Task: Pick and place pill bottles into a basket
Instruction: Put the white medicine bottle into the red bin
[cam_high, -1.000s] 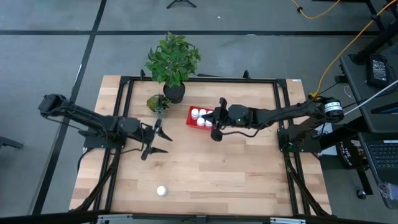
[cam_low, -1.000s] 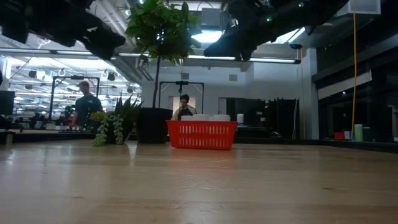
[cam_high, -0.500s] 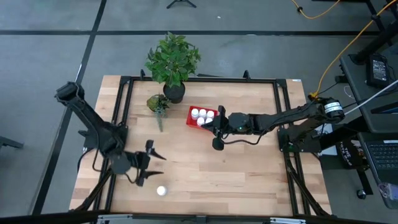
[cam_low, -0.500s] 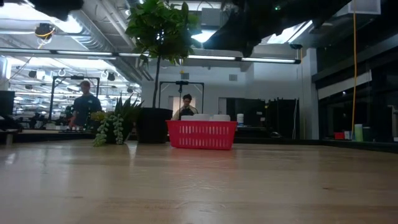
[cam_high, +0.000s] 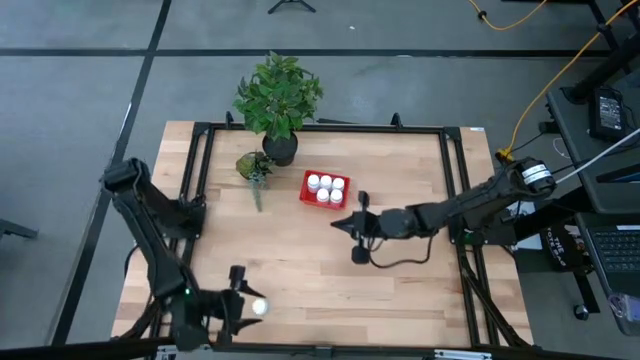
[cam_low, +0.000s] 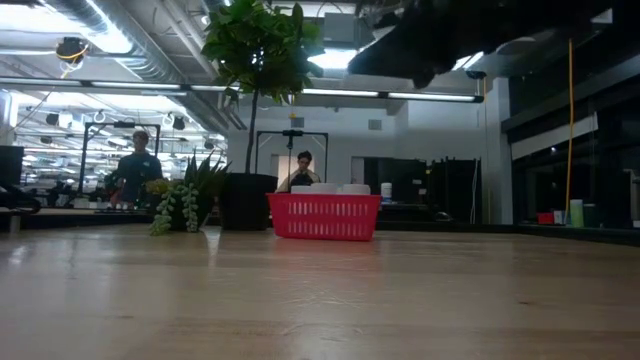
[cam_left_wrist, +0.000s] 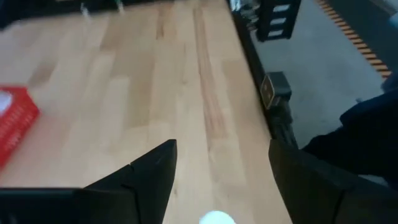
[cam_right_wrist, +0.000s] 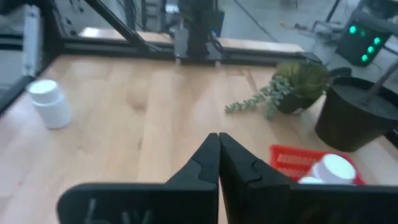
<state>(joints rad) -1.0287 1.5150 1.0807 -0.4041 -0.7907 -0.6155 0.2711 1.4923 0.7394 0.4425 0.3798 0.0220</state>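
- Left gripper (cam_high: 240, 305) has swung from mid-table, near the small succulent (cam_high: 254, 166), down to the near edge within the last second. It now hangs over the one loose pill bottle (cam_high: 260, 307), which stands upright on the table (cam_high: 400, 290).
- Its jaws are spread wide with nothing between them yet; in the left wrist view the bottle's white cap (cam_left_wrist: 216, 218) sits centred between the two dark fingers (cam_left_wrist: 149, 174).
- Right gripper (cam_high: 356, 236) has drawn back from over the basket (cam_high: 308, 196) toward the table's middle. Its fingers are pressed together and empty; the right wrist view shows them meeting at a point (cam_right_wrist: 217, 146).
- Basket stands beside the black plant pot (cam_high: 280, 150), far half of the table. Five white caps (cam_high: 326, 188) are visible inside from above; I cannot tell if more lie under them.
- Low view: basket (cam_low: 324, 216) undisturbed, caps just above the rim. Two people in the room behind, well away from the table.
- Reading: right arm's drop looks complete; the lone bottle appears to be the last one out. Next step, in my judgement, is for the left arm to descend and close on it, then carry it across the table to the basket.
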